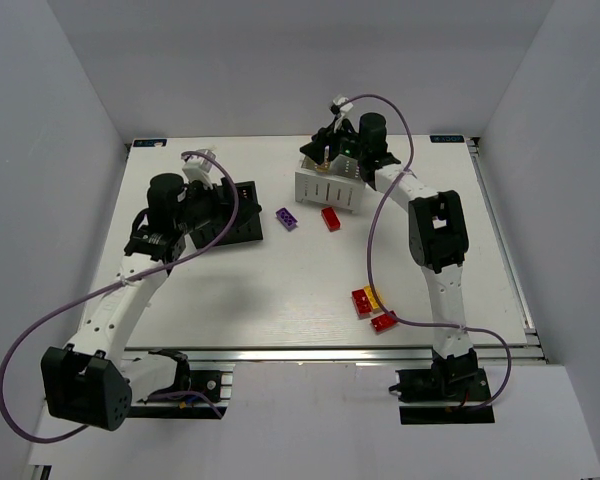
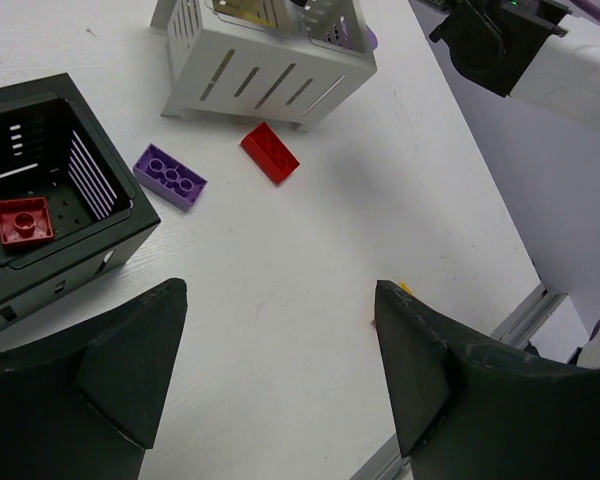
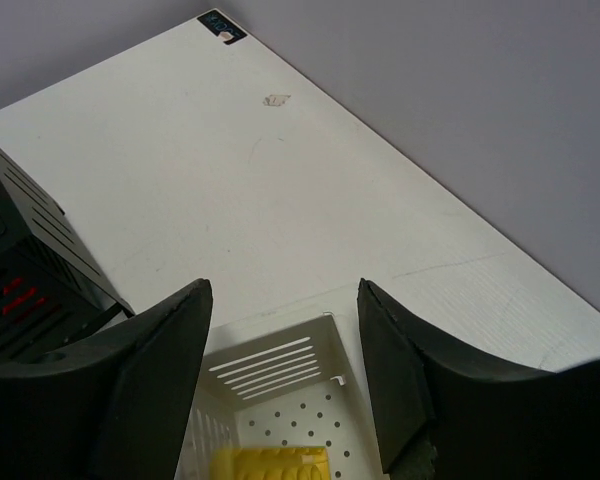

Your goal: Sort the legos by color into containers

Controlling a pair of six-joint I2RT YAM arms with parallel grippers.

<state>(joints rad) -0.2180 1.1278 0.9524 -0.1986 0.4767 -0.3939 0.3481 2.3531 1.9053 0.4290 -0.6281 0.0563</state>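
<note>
My left gripper [image 2: 280, 340] is open and empty above bare table, just right of the black box [image 2: 70, 150], which holds a red brick [image 2: 22, 220]. A purple brick [image 2: 170, 176] and a red brick [image 2: 270, 152] lie between the black box and the white box [image 2: 270, 70]. My right gripper [image 3: 285, 330] is open above the white box [image 3: 280, 370], with a blurred yellow brick [image 3: 270, 467] inside the box below it. In the top view the left gripper [image 1: 218, 200] is at the black box [image 1: 242, 222] and the right gripper [image 1: 328, 152] is over the white box [image 1: 330, 190].
Red bricks [image 1: 361, 302] [image 1: 384, 322] and a yellow brick [image 1: 371, 295] lie near the right arm at the front right. The purple brick [image 1: 287, 218] and red brick [image 1: 331, 218] lie mid-table. Grey walls enclose the table on three sides.
</note>
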